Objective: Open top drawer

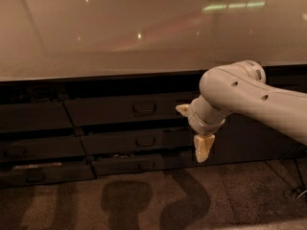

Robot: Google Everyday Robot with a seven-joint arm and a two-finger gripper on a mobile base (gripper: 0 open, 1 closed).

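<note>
The top drawer (110,112) is the wide dark grey front just under the counter edge, with a small rectangular pull handle (144,108) at its centre. Its front lies about level with the cabinet fronts beside it. My gripper (194,128) hangs in front of the drawer's right end, to the right of the handle and not touching it. It is open and holds nothing; one pale fingertip (182,109) points left and the other (204,148) points down. My white arm (249,99) comes in from the right and hides the drawer's right edge.
Two slimmer drawer fronts (139,142) (144,165) sit below the top one. More dark drawers (33,147) stand to the left. A glossy pale countertop (120,32) overhangs everything. Brown speckled floor (144,200) lies in front, with my arm's shadow on it.
</note>
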